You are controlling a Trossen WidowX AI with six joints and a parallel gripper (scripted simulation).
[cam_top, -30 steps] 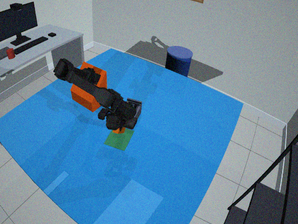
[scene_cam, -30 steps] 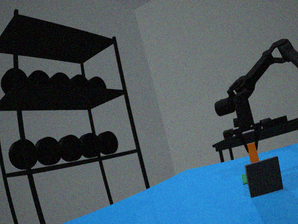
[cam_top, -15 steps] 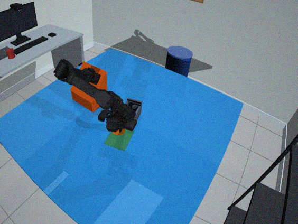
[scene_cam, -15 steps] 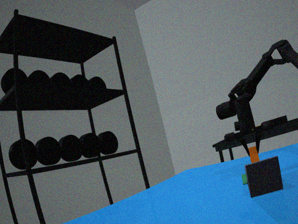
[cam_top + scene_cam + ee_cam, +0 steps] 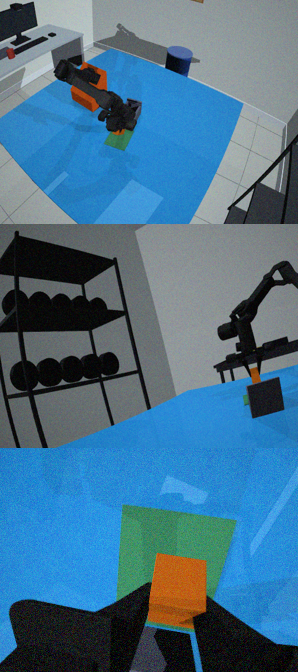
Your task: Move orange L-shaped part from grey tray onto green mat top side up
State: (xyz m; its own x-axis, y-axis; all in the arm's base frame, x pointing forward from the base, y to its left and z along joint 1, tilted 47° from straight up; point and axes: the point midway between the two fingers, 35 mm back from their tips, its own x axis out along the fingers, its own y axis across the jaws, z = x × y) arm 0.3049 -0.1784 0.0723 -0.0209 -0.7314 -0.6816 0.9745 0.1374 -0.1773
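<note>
The orange part (image 5: 119,132) (image 5: 255,375) (image 5: 179,573) is between my fingertips, clear of the tray's pocket and over the near portion of the green mat. It stands upright below the fingers in the exterior view; its lower end is hidden behind the tray, so contact with the mat cannot be seen. My gripper (image 5: 255,374) (image 5: 172,592) is shut on it. The green mat (image 5: 117,143) (image 5: 245,400) (image 5: 135,548) lies beside the grey tray (image 5: 138,112) (image 5: 265,397) (image 5: 145,648), which the arm partly covers in the top view.
An orange block (image 5: 84,101) stands under the arm's base side. A desk (image 5: 63,34) with a monitor (image 5: 18,19) is at the left, a blue barrel (image 5: 179,61) by the wall. A black rack (image 5: 79,381) with round weights stands at the left of the exterior view.
</note>
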